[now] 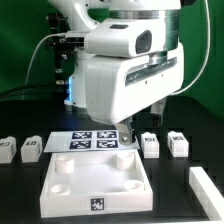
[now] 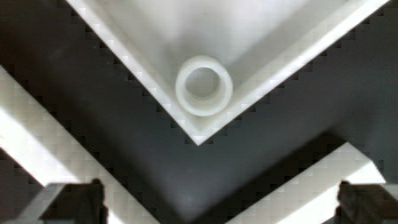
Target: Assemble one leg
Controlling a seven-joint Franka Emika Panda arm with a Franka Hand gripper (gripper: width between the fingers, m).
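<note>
Several small white legs with tags stand on the black table: two at the exterior view's left (image 1: 5, 148) (image 1: 32, 147) and two at its right (image 1: 151, 145) (image 1: 178, 143). The large white square plate (image 1: 52, 197) lies in front. My gripper (image 1: 130, 130) hangs high above the table by the plate's near right corner. In the wrist view one plate corner with its round socket (image 2: 201, 85) lies ahead of my gripper (image 2: 217, 205). The dark fingertips (image 2: 71, 205) stand wide apart with nothing between them. No leg shows in the wrist view.
The marker board (image 1: 95, 140) lies behind the plate, under the arm. A long plain white bar (image 1: 205, 190) lies at the exterior view's right front. Cables hang behind the arm at the left.
</note>
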